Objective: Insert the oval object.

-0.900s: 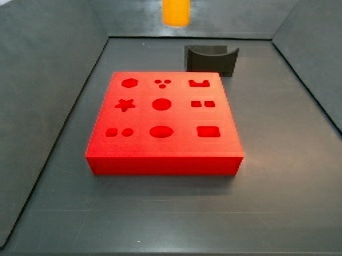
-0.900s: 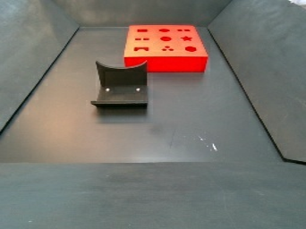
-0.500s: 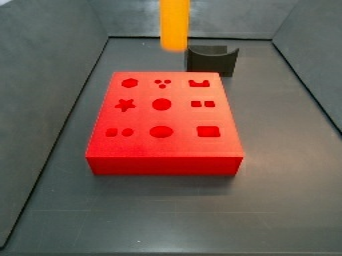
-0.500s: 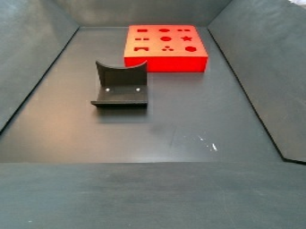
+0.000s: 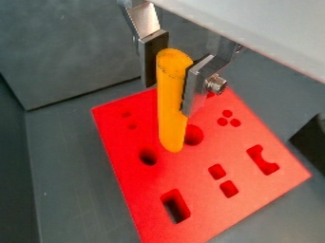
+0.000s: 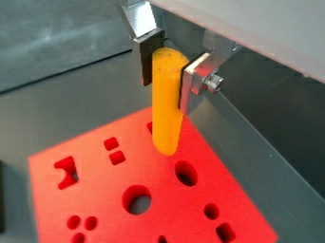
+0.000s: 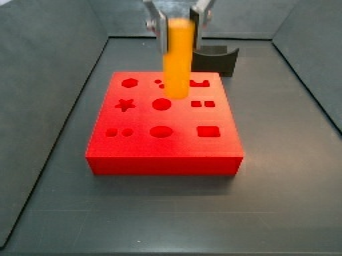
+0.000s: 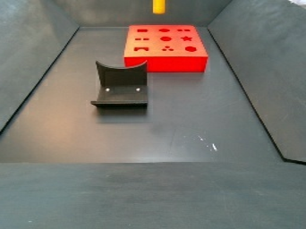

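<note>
My gripper (image 5: pixel 174 66) is shut on the oval object (image 5: pixel 172 102), a smooth orange-yellow peg held upright by its upper end. It also shows in a wrist view (image 6: pixel 166 100). In a side view the peg (image 7: pixel 177 60) hangs above the middle of the red block (image 7: pixel 163 122), its lower end a little above the holes. In a side view only the peg's lower tip (image 8: pixel 158 6) shows above the block (image 8: pixel 165 48). The block's top has several shaped holes, with an oval one (image 7: pixel 162 131) near its front.
A dark grey curved holder (image 8: pixel 121 85) stands on the dark floor in front of the block; it shows behind the block in a side view (image 7: pixel 214 58). Sloping bin walls (image 7: pixel 60 110) rise on both sides.
The gripper has come down with the peg: from the frame's top edge to low over the block's middle. The block and the holder have not moved.
</note>
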### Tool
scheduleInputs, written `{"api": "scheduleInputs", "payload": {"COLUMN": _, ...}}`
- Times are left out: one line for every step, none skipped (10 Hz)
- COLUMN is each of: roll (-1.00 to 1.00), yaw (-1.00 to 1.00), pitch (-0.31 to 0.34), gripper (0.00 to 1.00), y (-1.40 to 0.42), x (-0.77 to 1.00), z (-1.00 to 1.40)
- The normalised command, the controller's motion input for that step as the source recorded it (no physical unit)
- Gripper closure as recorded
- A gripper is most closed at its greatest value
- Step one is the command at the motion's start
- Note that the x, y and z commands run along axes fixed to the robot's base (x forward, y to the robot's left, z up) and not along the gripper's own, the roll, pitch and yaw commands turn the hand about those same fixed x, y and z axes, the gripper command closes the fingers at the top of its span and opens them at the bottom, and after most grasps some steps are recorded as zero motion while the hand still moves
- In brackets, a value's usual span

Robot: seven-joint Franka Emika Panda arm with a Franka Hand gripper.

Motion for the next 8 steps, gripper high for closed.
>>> {"api": "scheduleInputs", "payload": {"roll": -0.42, "yaw": -0.18, "pitch": -0.139, "gripper": 1.0, "y": 0.05, "x": -0.14, "z": -0.24}}
{"api": "scheduleInputs", "payload": {"roll": -0.44, "yaw": -0.2, "pitch": -0.193, "gripper": 1.0, "y": 0.09, "x": -0.14, "z": -0.21}}
{"api": "scheduleInputs", "payload": {"roll": -0.42, "yaw": -0.06, "pitch": -0.203, "gripper": 1.0, "y": 0.05, "x": -0.16, "z": -0.23}}
{"api": "scheduleInputs", "payload": {"roll": -0.36, "yaw": 0.0, "pitch": -0.213, "gripper": 1.0, "y": 0.0, "x": -0.14, "z": -0.25}}
{"api": "scheduleInputs", "payload": {"roll": -0.26, "yaw": 0.0, "pitch": -0.211, "gripper": 1.0, "y": 0.0, "x": -0.16, "z": -0.26}}
{"api": "scheduleInputs", "payload": {"roll": -0.17, "yaw": 0.0, "pitch": -0.194, "gripper": 1.0, "y": -0.01, "x": -0.18, "z": -0.23}}
{"api": "scheduleInputs", "payload": {"roll": 0.0, "yaw": 0.01, "pitch": -0.126, "gripper": 1.0, "y": -0.15, "x": -0.18, "z": -0.18}}
{"api": "scheduleInputs", "payload": {"roll": 0.11, "yaw": 0.04, "pitch": -0.083, "gripper": 1.0, "y": -0.25, "x": -0.14, "z": -0.23}}
